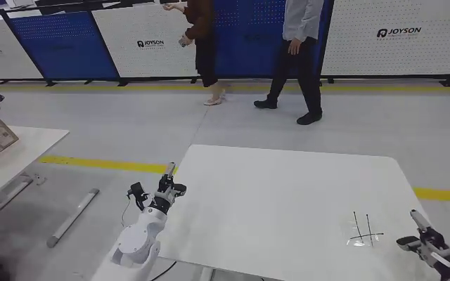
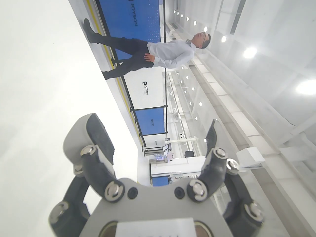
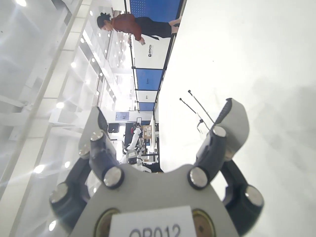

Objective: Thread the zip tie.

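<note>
A white table (image 1: 281, 204) with rounded corners stands on a grey floor. A few thin black zip ties (image 1: 365, 230) lie flat on the table near its right corner on the robot's side. In the top view two of them run roughly side by side, away from the robot, and a third lies across them. In the right wrist view the two long ties show small square heads at their far ends, and a shorter curved piece lies beside them. None is threaded into a loop as far as can be seen, and nothing is touching them.

The right gripper (image 3: 164, 118) sits at the table's right edge, close to the same corner, near the ties but apart from them. It is turned on its side. Its two fingers (image 3: 230, 114) are spread wide apart with nothing between them, and one finger is over the tabletop.

The left gripper (image 2: 155, 136) is at the table's left edge, toward the far corner, well apart from the ties. It is also turned sideways. Its dark, ridged pads (image 2: 100, 136) stand wide apart and hold nothing, and the bare tabletop lies along one side of it.
</note>
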You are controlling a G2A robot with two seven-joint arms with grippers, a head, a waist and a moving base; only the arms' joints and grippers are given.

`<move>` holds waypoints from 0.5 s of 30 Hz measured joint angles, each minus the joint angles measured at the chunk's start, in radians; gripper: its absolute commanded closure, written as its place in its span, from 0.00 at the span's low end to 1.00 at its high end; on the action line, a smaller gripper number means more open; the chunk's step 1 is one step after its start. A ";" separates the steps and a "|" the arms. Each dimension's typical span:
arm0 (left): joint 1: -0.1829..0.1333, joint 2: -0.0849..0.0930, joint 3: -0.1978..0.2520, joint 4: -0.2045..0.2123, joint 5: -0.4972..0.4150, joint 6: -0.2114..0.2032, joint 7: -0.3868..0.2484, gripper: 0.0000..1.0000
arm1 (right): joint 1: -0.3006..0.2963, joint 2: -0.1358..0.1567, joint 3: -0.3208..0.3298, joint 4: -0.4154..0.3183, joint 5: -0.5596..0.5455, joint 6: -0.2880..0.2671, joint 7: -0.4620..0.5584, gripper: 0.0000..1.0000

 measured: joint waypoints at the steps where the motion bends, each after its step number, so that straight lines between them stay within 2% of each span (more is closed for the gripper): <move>1: 0.000 0.000 0.000 0.000 0.000 0.000 0.000 0.00 | -0.002 0.003 0.013 0.010 0.001 -0.020 0.035 0.00; 6: 0.000 0.000 0.000 0.000 0.000 0.000 0.000 0.00 | 0.019 0.020 0.036 0.048 -0.025 -0.052 0.182 0.00; 10: 0.000 0.000 0.000 0.000 0.000 0.000 0.000 0.00 | 0.077 0.037 0.035 0.095 -0.079 -0.052 0.290 0.00; 15: 0.000 0.000 0.000 0.000 0.000 0.000 0.000 0.00 | 0.092 0.040 0.034 0.106 -0.093 -0.055 0.303 0.00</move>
